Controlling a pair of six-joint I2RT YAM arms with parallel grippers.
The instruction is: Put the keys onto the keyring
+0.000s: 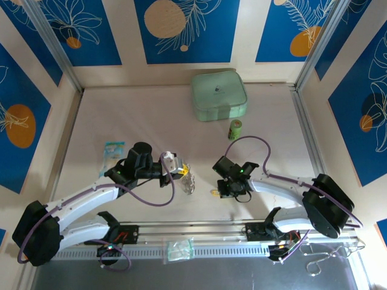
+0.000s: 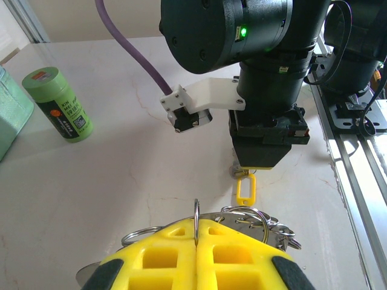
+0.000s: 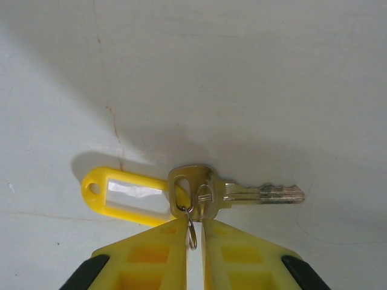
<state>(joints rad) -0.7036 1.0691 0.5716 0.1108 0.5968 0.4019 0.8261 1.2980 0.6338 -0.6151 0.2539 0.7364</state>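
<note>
The bench point(image 1: 151, 121) is pale like marble, with thin brownish veins. Beige walls point(image 1: 121, 74) stand on three sides and carry blue panels point(image 1: 181, 30) with white leaf drawings and orange circles. Silvery posts point(image 1: 54, 51) stand at the far corners. A metal rail point(image 1: 211, 232) runs along the near edge. The shadows are soft.

Obstacles: pale green case point(image 1: 219, 95), far centre; green cylinder point(image 1: 234, 129) just beside it; small packet point(image 1: 113, 150), left. Left gripper point(image 1: 181, 172) and right gripper point(image 1: 222, 190) near each other mid-table, keyring point(image 1: 188, 180) and yellow-tagged key point(image 3: 242, 193) between them. Free: table point(image 1: 133, 115) far corners.
</note>
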